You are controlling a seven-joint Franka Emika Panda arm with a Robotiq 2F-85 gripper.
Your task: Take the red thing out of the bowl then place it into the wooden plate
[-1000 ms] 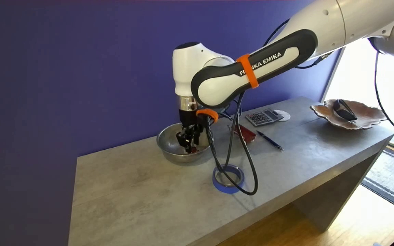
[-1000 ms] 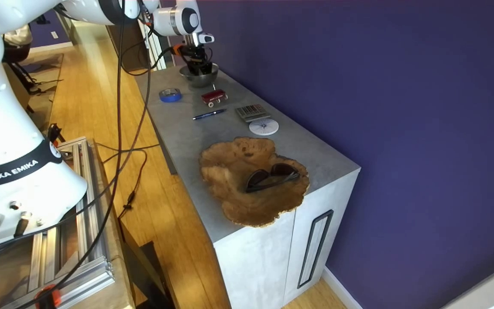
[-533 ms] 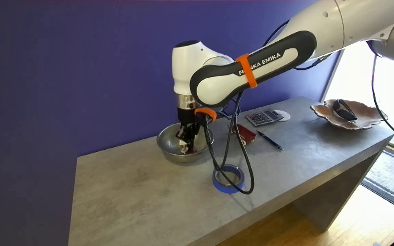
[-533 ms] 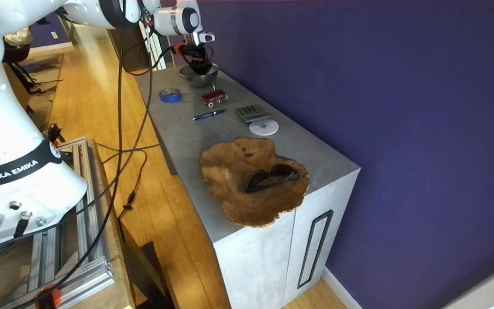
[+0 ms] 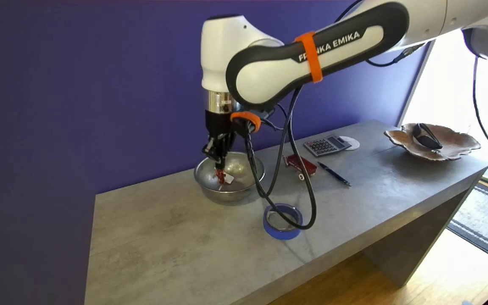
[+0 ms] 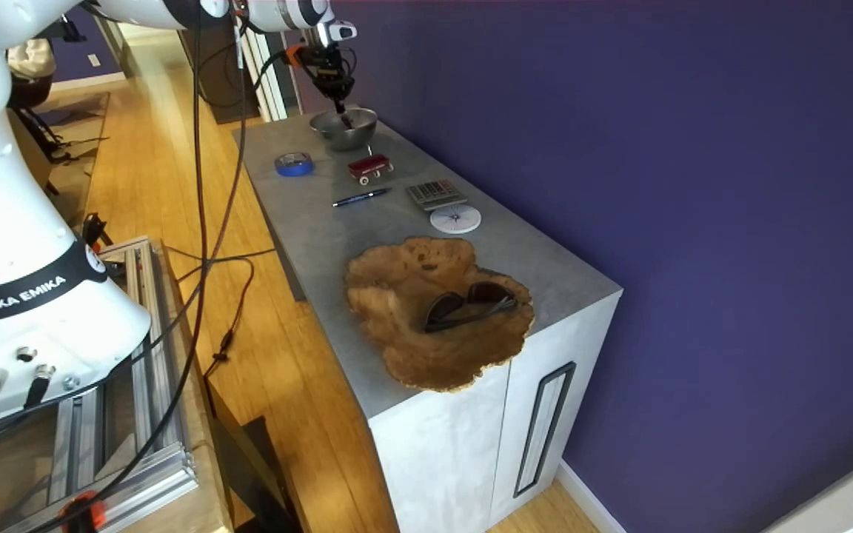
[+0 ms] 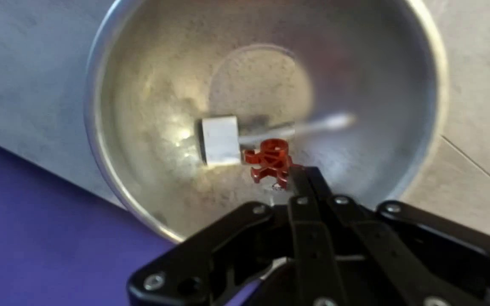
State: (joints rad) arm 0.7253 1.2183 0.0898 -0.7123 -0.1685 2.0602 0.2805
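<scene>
The gripper [image 7: 309, 172] pinches the red piece [image 7: 273, 160] over the bowl [image 7: 262, 80], taking-out apparently in hand; next, carry it clear towards the wooden plate [image 6: 415, 344].

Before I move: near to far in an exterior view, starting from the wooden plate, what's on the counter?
In an exterior view: wooden plate, white disc, calculator, toy wagon, metal bowl. Left out: pen and tape roll, which overlap others in depth.
</scene>
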